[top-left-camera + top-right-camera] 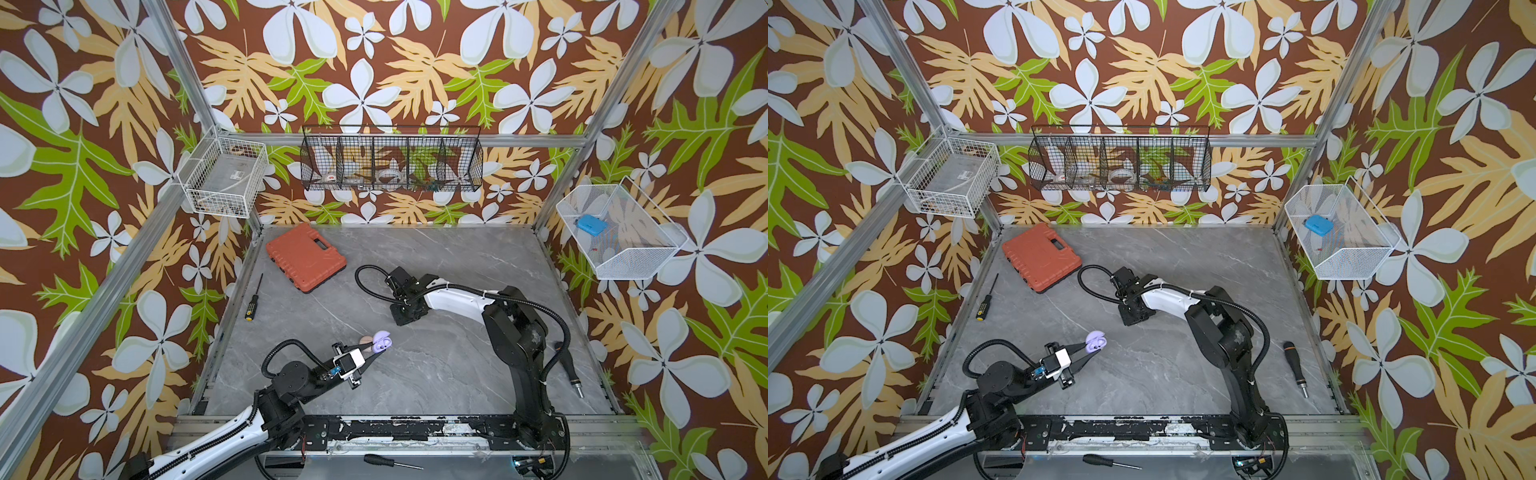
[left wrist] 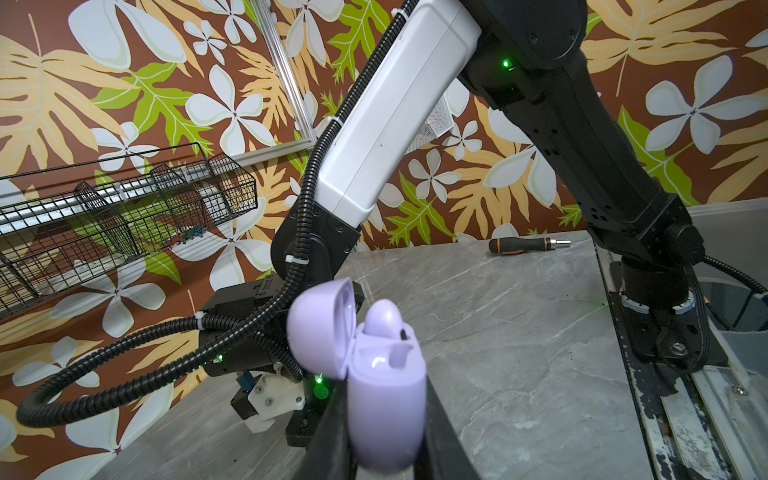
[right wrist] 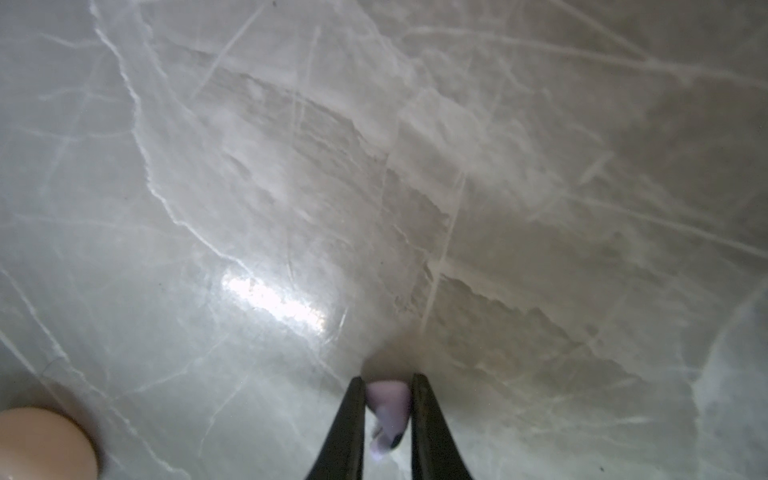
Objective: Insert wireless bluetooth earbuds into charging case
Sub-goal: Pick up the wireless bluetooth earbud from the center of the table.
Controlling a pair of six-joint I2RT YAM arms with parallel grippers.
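Observation:
My left gripper (image 1: 375, 352) (image 2: 386, 419) is shut on a lavender charging case (image 1: 381, 341) (image 1: 1095, 342) (image 2: 384, 411), holding it well above the table's front left. The lid is swung open, and one lavender earbud (image 2: 384, 318) sits in it beside an empty socket. Further back, my right gripper (image 1: 405, 318) (image 1: 1133, 316) (image 3: 388, 384) points down at the grey table. Its fingers press both sides of a second lavender earbud (image 3: 386, 409), which lies on the tabletop. In both top views this earbud is hidden under the gripper.
A pale pink rounded case (image 1: 365, 341) (image 3: 41, 444) lies on the table below the lavender case. An orange tool case (image 1: 305, 257) sits at the back left, a screwdriver (image 1: 252, 305) by the left edge, and a black driver handle (image 1: 569, 370) at the right. Wire baskets (image 1: 390, 164) hang on the walls.

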